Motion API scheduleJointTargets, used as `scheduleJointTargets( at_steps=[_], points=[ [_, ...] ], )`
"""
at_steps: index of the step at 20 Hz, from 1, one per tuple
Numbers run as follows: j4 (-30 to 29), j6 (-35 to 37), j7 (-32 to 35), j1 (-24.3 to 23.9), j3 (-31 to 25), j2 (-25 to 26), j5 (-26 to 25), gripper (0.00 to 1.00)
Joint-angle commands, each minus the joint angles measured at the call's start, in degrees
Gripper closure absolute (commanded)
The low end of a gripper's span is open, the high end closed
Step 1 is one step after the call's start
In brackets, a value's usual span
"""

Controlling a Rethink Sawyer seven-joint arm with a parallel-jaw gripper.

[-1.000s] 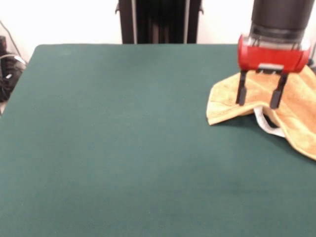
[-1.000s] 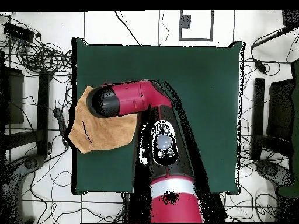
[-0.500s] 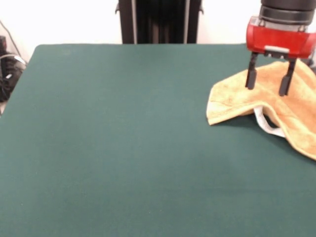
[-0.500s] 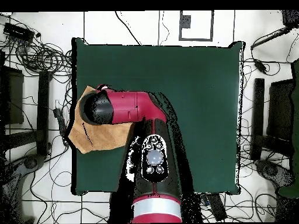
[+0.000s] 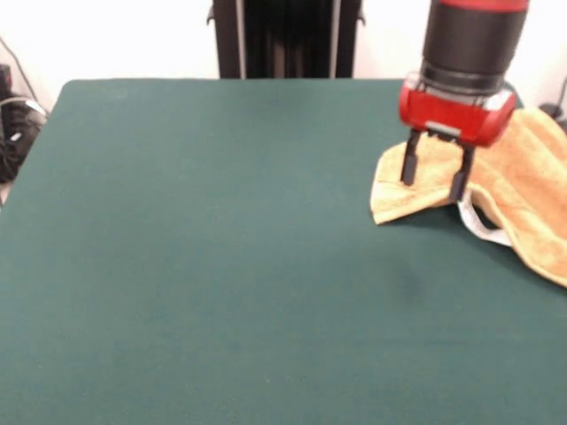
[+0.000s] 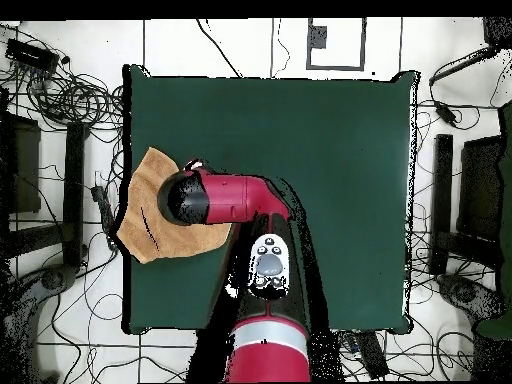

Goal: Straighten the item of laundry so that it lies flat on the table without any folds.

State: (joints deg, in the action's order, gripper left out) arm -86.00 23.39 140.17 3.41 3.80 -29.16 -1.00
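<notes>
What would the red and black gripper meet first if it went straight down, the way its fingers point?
Most likely the golden-orange terry-cloth towel: the open gripper points down over the towel's folded edge toward the table's middle. The dark green felt table lies just beyond that edge, so depth leaves some doubt.

One towel [image 5: 523,177], one table [image 5: 221,248], one arm [image 6: 235,195].

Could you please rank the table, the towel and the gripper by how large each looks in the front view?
1. Table
2. Towel, partly cut off at the picture's edge
3. Gripper, open above the towel
</notes>
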Motion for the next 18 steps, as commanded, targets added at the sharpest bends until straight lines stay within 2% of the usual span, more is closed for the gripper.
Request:
scheduleJointTargets(
  at_steps=[1,5,10,14,18],
  points=[
    [-5.1,-3.1,10.1,0.1,-0.4,8.3,2.0,0.0],
    [-3.2,0.3,11.0,1.6,1.9,10.6,2.6,0.0],
    [-4.2,3.0,14.3,3.3,2.8,12.6,5.9,0.0],
    [-4.6,5.3,14.2,4.5,3.5,13.6,7.6,0.0],
    [-5.5,4.2,13.1,4.2,2.7,14.5,9.3,0.0]
  ],
)
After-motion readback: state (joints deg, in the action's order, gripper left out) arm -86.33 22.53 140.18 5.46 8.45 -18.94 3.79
